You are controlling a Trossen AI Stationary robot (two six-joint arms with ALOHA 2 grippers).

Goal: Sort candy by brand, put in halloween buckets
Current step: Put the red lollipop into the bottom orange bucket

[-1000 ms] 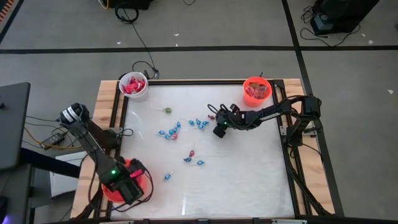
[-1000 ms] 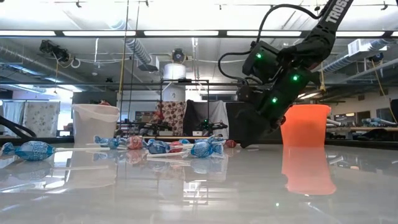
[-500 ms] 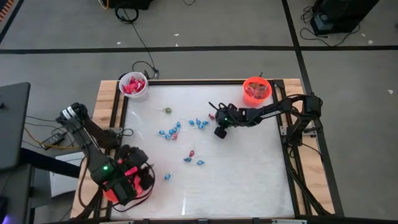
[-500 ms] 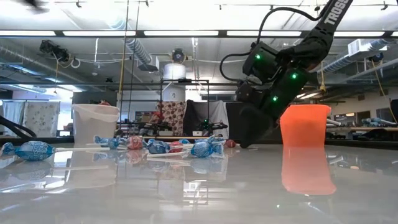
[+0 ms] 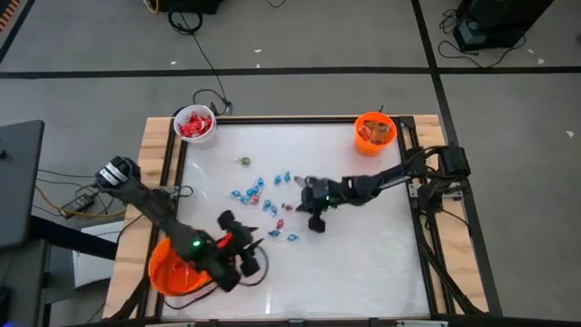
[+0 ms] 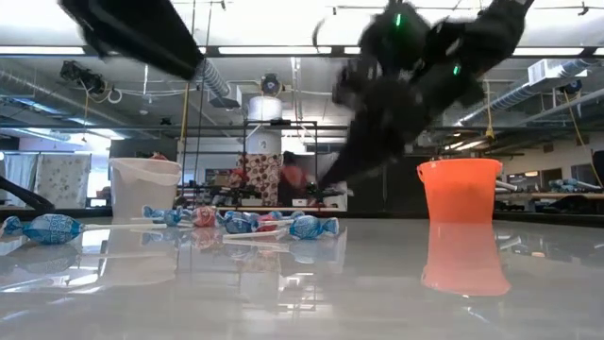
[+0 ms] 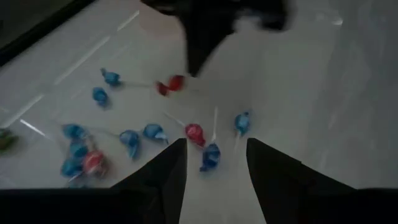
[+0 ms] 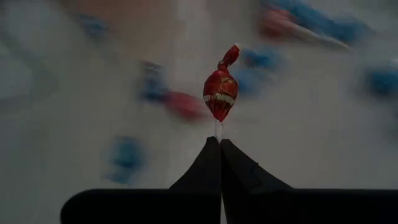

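Right jaws (image 8: 220, 144) pinch red lollipop (image 8: 220, 93) stick; left jaws (image 7: 214, 163) apart, empty; glossy white table (image 5: 363, 245).

white table (image 5: 363, 254), scattered candy (image 5: 250, 193), three halloween buckets (image 5: 194, 124)

The setting is a robotics laboratory or industrial workshop. Indicators: an open ceiling with exposed ducts (image 6: 203, 71) and rows of strip lights (image 6: 283, 50); a grey floor marked with dark tape lines (image 5: 272, 71); loose cables (image 5: 204, 59) on that floor; equipment racks (image 6: 278, 156) behind the white worktop (image 5: 363, 254); and two fixed robot arms.
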